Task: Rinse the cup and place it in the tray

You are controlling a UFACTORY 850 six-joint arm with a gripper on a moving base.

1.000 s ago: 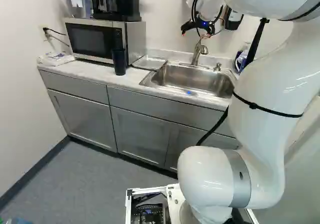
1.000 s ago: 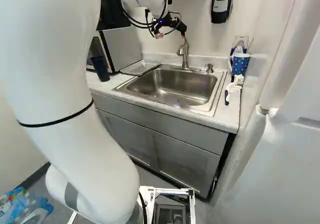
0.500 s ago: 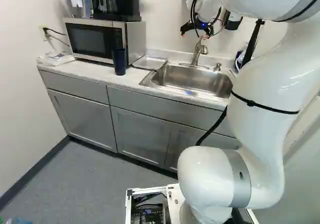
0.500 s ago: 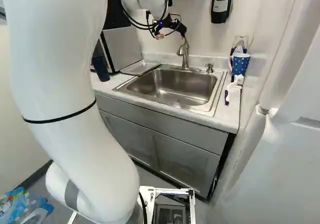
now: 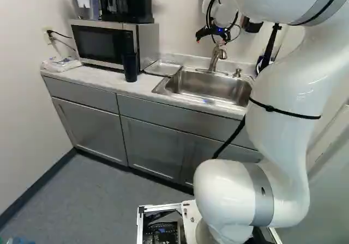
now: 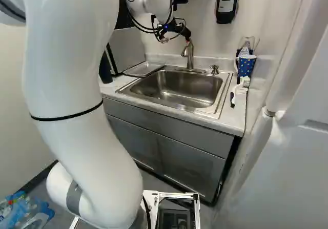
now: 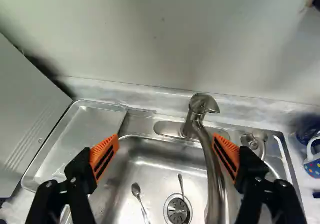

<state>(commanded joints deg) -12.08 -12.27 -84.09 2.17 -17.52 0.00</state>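
My gripper hangs just above the faucet. Seen from the wrist, the gripper is open, its orange-padded fingers wide apart and holding nothing. The faucet's spout appears close beside one finger; whether they touch, I cannot tell. A dark cup stands upright on the counter before the microwave. A blue dotted mug is at the counter's other end. The shallow metal tray lies between microwave and sink, with bare metal showing.
Two utensils, one a spoon, lie in the sink near the drain. A soap pump rises behind the basin, and a brush lies right of it. The microwave carries a coffee maker. A dispenser hangs on the wall.
The arm has swung slightly leftward in the left base view, and the gripper has come down a little toward the faucet. Its fingers remain open. The base has not moved.
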